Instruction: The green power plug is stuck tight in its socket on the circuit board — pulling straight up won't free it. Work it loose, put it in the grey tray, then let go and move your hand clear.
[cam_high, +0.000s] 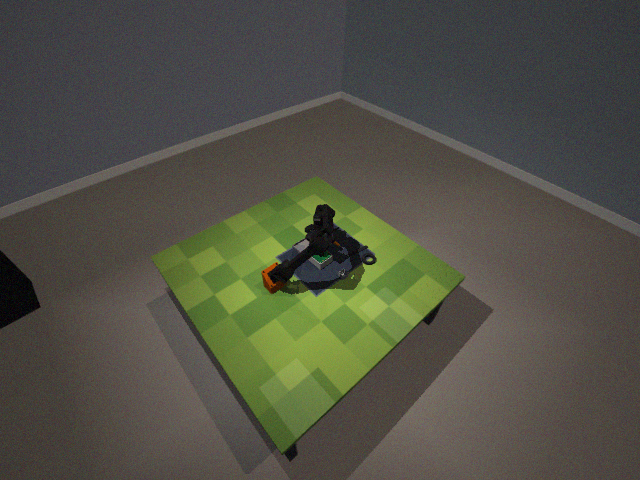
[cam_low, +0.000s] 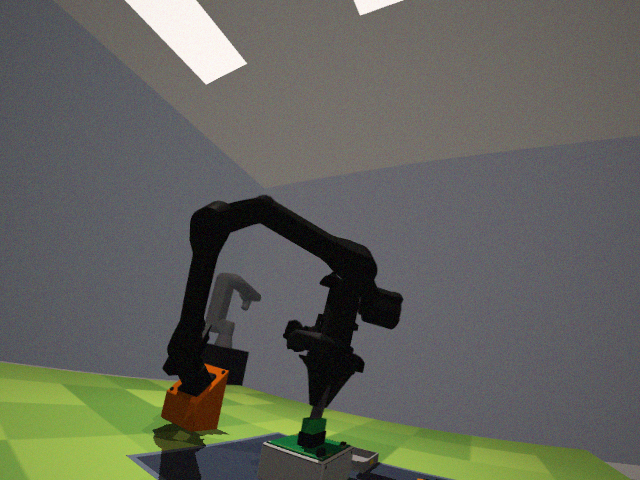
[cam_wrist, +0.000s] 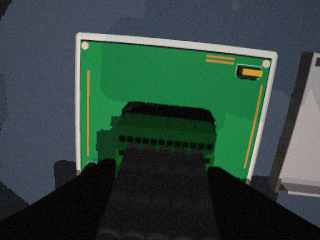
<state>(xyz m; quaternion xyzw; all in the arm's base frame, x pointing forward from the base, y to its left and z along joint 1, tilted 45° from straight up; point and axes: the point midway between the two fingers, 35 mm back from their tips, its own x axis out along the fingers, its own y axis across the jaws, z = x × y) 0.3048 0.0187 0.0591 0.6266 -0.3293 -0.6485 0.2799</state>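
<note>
The green power plug (cam_low: 313, 425) (cam_wrist: 167, 131) sits in its black socket (cam_low: 311, 439) (cam_wrist: 170, 108) on the green circuit board (cam_low: 283, 442) (cam_wrist: 150, 70). A bundle of dark cables (cam_wrist: 160, 200) rises from the plug. My gripper (cam_low: 319, 403) (cam_wrist: 162, 174) is shut on this cable bundle just above the plug, with one finger on each side. In the wrist view the cables hide part of the plug's top. The grey tray (cam_high: 301, 245) (cam_low: 375, 459) (cam_wrist: 300, 120) stands beside the board, to the right in the wrist view.
The board lies on a pale box (cam_low: 289, 461) over a dark blue mat (cam_high: 305, 273) (cam_low: 206, 454) (cam_wrist: 40, 100). A yellow-and-black part (cam_wrist: 250, 72) sits near the board's corner. A dark ring (cam_high: 369, 258) and a small shiny item (cam_high: 341, 272) lie near the mat's edge. My orange base (cam_high: 272, 279) (cam_low: 193, 408) stands beside the mat.
</note>
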